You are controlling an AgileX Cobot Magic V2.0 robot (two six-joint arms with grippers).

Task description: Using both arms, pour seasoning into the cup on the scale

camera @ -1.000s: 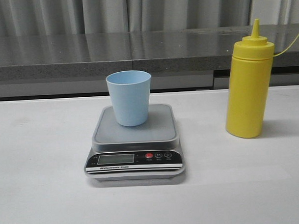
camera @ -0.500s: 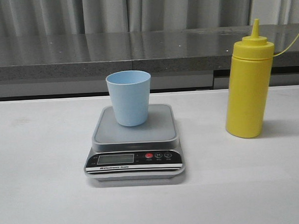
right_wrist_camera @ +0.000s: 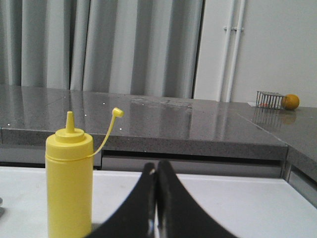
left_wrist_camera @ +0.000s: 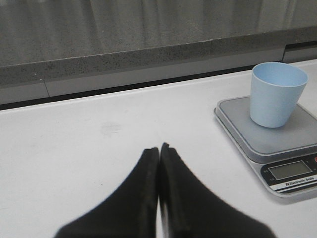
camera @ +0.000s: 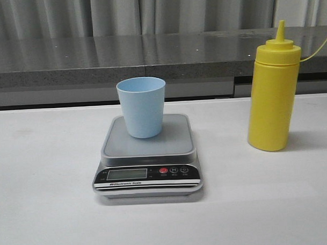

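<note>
At each wrist, an end effector with its fingers pressed together, grasping nothing: left end effector [left_wrist_camera: 159, 148] well above bare white surface [camera: 41, 159], right end effector [right_wrist_camera: 157, 166] beside the seasoning [right_wrist_camera: 69, 183].

Surface: white, flat, backed by a grey stone ledge [camera: 150, 53] and grey curtains [camera: 122, 13].

Seasoning [camera: 273, 92]: upright, long axis vertical, nozzle up, tethered cap [right_wrist_camera: 117, 112] hanging off to one side; stands on the robot's right, well apart from the scale [camera: 147, 160].

Cup [camera: 142, 107]: upright, mouth up, on the rear part of the scale platform.

Open surface lies left of the scale and along the near edge.
</note>
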